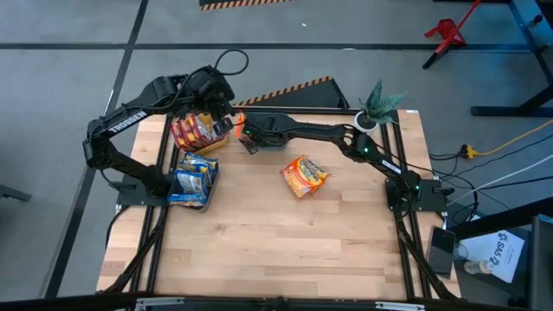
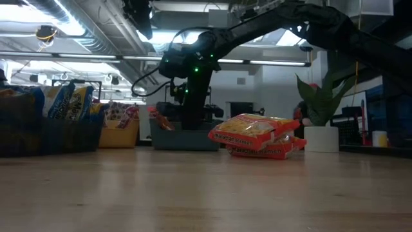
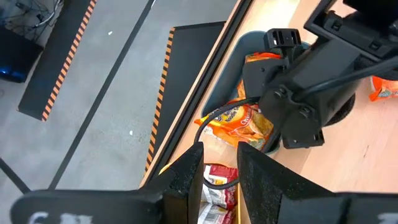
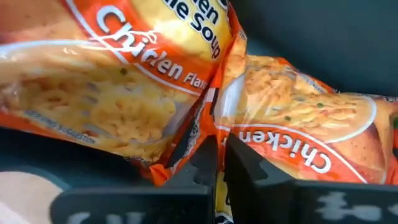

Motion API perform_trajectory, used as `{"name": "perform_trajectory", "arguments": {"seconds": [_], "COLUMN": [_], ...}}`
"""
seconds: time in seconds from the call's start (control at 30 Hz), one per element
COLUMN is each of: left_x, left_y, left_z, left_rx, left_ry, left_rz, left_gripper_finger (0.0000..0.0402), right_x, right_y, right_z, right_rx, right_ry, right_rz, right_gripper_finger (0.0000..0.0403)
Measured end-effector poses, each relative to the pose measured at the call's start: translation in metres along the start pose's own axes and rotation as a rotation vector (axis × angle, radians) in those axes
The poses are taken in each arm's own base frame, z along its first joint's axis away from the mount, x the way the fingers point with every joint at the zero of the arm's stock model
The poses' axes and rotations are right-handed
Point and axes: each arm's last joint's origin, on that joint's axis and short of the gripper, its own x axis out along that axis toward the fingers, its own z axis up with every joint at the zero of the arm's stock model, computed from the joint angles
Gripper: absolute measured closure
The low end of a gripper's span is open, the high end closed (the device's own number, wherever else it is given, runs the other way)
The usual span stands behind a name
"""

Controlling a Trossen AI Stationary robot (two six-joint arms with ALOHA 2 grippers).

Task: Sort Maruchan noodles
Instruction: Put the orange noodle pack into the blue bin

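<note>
1. Right claw [image 4: 216, 163] is over the teal bin [image 3: 249, 46] at the counter's [image 1: 285, 242] far edge, fingers nearly pressed together on the edge of an orange chicken packet [image 4: 124, 87]; a second orange packet [image 4: 311, 118] lies in the bin, touching the first.
2. Risk: the grip is only on the crinkly seam; if the film slips, the packet drops half over the bin rim.
3. Risk: the left claw [image 3: 221, 171] hovers just beside the right wrist, above the bin, fingers slightly apart, holding nothing; a move by either arm could clip the other or snag the cable [image 3: 214, 121].
4. Risk: the yellow bin [image 1: 192, 131] of red packets [image 1: 186, 130] sits just left of the teal bin; a wide swing could knock it.
5. Count, orange: two in the teal bin for sure, more possibly hidden; two stacked orange packets [image 1: 304, 175] on bare counter, right of and nearer than the teal bin, not yet sorted.
6. Count, blue-silver packets [image 1: 192, 177]: several in a dark bin [image 1: 173, 200] nearer than the yellow one; exact number unclear.
7. Count, red: several; can't tell exactly.
8. Bins: three.
</note>
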Motion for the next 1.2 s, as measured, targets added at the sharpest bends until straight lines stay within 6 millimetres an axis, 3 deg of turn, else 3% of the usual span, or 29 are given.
{"name": "perform_trajectory", "arguments": {"seconds": [0.57,0.97,1.2], "left_x": [0.0,0.003,0.004], "left_y": [0.0,0.009,0.015], "left_z": [0.0,-0.002,-0.003], "left_rx": [0.002,-0.025,-0.042], "left_ry": [0.001,0.011,0.018], "left_rz": [0.001,0.019,0.027], "left_gripper_finger": [0.031,0.031,0.031], "right_x": [-0.042,-0.078,-0.077], "right_y": [-0.004,0.002,0.006], "right_z": [0.031,0.051,0.054], "right_rx": [0.07,0.142,0.176], "right_ry": [0.027,-0.107,-0.168], "right_rz": [0.194,0.377,0.403], "right_gripper_finger": [0.0403,0.0403,0.0403]}}
